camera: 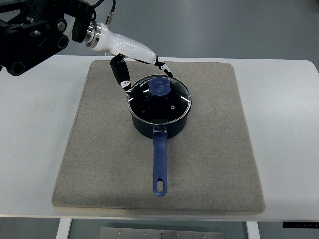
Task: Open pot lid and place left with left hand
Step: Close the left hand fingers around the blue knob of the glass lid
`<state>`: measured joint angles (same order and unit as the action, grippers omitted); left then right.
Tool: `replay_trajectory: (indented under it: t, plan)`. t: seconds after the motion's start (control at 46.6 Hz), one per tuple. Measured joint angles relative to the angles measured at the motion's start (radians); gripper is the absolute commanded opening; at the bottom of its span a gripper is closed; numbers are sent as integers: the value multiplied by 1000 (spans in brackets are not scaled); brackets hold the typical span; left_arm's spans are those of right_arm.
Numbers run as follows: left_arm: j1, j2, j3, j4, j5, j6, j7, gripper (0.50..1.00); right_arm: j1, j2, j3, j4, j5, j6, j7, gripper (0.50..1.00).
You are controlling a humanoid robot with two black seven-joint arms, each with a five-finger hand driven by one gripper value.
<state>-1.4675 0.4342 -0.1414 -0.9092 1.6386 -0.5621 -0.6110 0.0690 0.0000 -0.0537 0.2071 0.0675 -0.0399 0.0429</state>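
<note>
Blue saucepan (160,119) centred on a grey mat (99,169) laid over a white tabletop (30,149), long handle (159,164) pointing toward the camera side, so that the far and left rim remains free for an approach. Glass lid (159,97) seated on the pot, not yet lifted, with a blue knob (160,86) at its middle as the obvious grasp point. Left hand (134,67) entering from the upper left, poised at the far-left edge of the lid; fingers (119,74) spread and relaxed, gripping nothing, the dark tips appearing to straddle the rim just beside the knob, though contact cannot be confirmed from this angle. Posture consistent with a reach still short of the knob, ahead of any closing of the grasp. Bare mat to the left of the pot available as a landing area for the lid, probably the reason for the pot's central placement. Right hand absent from view. Likely risk: a lid slipping on a shallow pinch.
</note>
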Motion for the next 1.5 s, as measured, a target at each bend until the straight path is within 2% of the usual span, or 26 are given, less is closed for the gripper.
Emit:
replay_trajectory:
  t: [0.751,1.073,1.502]
  plan:
    - [-12,-87,11,-5,145,27,0,958,0,0,0,0,0,0,0,915]
    - [-15,-89,6,-6,142,34,0,992,0,0,0,0,0,0,0,915]
    - [-37,-85,8,-9,144,27,0,990,0,0,0,0,0,0,0,915]
